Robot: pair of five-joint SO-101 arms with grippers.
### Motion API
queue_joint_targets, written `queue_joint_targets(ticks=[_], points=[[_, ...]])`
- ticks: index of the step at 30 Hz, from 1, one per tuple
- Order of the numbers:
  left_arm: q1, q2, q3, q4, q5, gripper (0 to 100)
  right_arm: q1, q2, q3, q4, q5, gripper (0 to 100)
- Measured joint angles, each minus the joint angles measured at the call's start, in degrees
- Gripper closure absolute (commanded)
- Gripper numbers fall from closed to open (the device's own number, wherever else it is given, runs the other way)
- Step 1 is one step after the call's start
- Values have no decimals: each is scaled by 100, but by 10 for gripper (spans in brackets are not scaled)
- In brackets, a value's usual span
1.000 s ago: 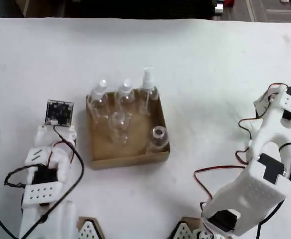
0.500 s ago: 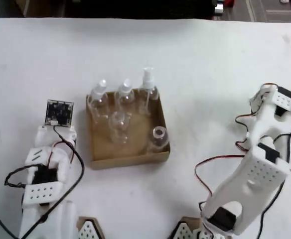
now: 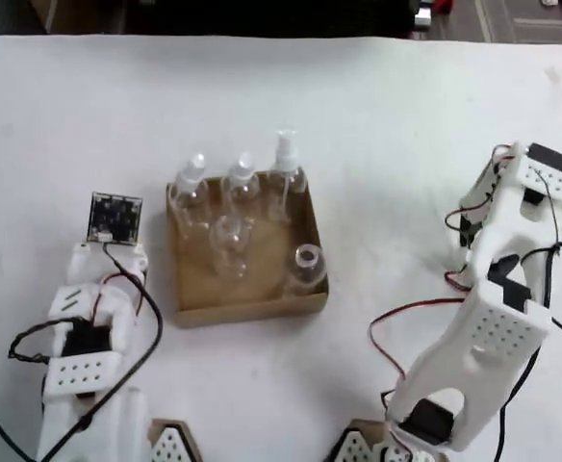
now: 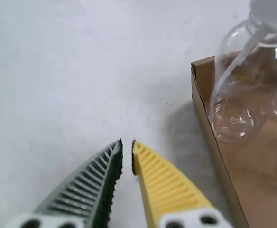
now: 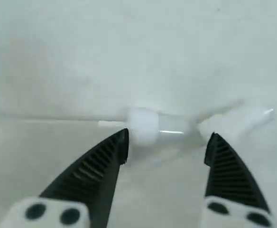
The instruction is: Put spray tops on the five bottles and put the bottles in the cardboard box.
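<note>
The cardboard box (image 3: 247,310) sits mid-table with several clear bottles standing in it. Three at the back wear white spray tops (image 3: 286,154); the two in front, one (image 3: 228,241) and another (image 3: 306,265), have bare necks. My left gripper (image 4: 126,141) is shut and empty, low over the table just beside the box wall (image 4: 209,123) and a capped bottle (image 4: 238,95). My right gripper (image 5: 169,134) is open above the table at the right side, its arm (image 3: 536,178) stretched out. A loose spray top (image 5: 145,124) lies on its side just beyond the fingertips, between them.
White tablecloth (image 3: 387,115) all around the box, with wide free room behind it and between it and the right arm. Red and black cables (image 3: 406,327) trail from the right arm. The table's far edge runs along the dark background.
The right arm has stretched out, its wrist moving away toward the far side of the table. The left arm, box and bottles have stayed put.
</note>
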Motion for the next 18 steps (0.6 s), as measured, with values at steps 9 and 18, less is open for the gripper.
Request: queue_joint_targets(ticks=[9, 18], points=[[0, 0, 0, 0, 0, 958, -26, 659, -246, -826, 0, 762], [0, 0, 0, 0, 0, 958, -176, 738, -457, -730, 1723, 854]])
